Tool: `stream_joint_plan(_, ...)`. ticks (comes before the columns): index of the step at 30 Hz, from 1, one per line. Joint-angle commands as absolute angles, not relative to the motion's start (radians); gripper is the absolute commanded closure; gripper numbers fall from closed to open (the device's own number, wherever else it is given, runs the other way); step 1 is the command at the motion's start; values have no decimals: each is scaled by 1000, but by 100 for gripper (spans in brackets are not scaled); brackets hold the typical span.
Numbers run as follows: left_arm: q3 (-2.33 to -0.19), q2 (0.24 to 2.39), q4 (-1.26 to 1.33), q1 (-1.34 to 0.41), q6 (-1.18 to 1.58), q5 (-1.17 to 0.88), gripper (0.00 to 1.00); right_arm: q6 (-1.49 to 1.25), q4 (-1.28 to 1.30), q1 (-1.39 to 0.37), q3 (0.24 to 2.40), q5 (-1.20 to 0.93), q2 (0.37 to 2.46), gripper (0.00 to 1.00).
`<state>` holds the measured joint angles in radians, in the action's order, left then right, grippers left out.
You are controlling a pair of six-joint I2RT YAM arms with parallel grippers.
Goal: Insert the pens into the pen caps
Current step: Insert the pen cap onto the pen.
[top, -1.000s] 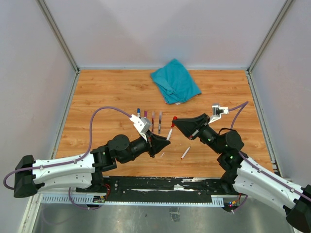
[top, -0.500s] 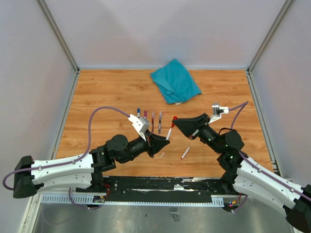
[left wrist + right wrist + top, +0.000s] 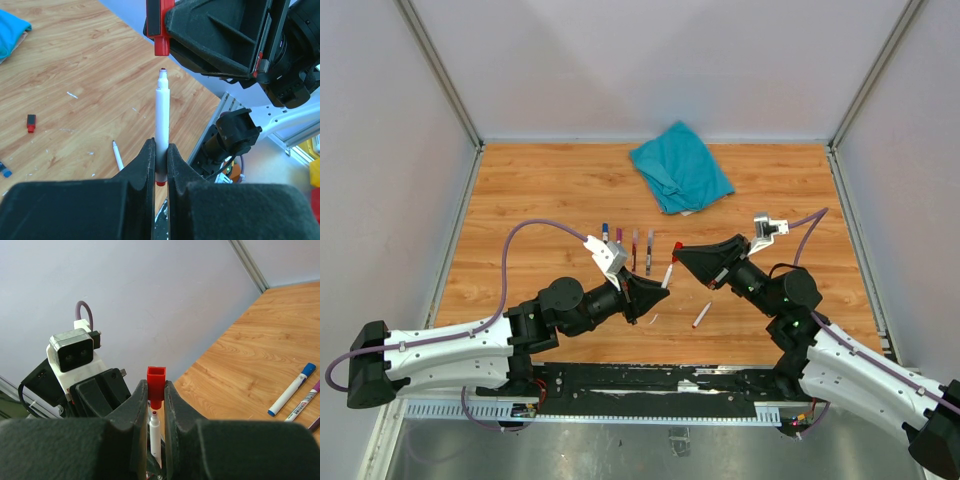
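Observation:
My left gripper (image 3: 160, 146) is shut on a white pen (image 3: 161, 112) and holds it with the red tip pointing away. My right gripper (image 3: 155, 386) is shut on a red pen cap (image 3: 155, 381). The cap (image 3: 161, 44) hangs just beyond the pen's tip with a small gap, roughly in line with it. From above, pen (image 3: 667, 275) and cap (image 3: 677, 245) meet over the middle of the table between the two grippers. The left wrist view shows the pen (image 3: 155, 432) rising between my fingers toward the cap's narrow end.
Several capped pens (image 3: 634, 248) lie in a row behind the left gripper. One loose pen (image 3: 701, 315) lies on the wood near the right arm. A small red cap (image 3: 31, 123) lies on the table. A teal cloth (image 3: 680, 165) sits at the back.
The right gripper with the red cap has edged slightly left, toward the pen tip. The left arm has barely moved.

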<state>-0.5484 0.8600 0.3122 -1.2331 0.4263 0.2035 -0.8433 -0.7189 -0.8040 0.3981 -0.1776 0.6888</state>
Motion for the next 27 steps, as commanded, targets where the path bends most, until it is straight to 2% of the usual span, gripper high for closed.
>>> stream_joint_plan(1, -543, 853, 342, -1243, 413, 212, 99, -853, -758, -791, 416, -219, 687, 99)
stream_joint_plan(27, -545, 850, 337, -1243, 410, 216, 100, -861, -723, -790, 399, -242, 690, 99)
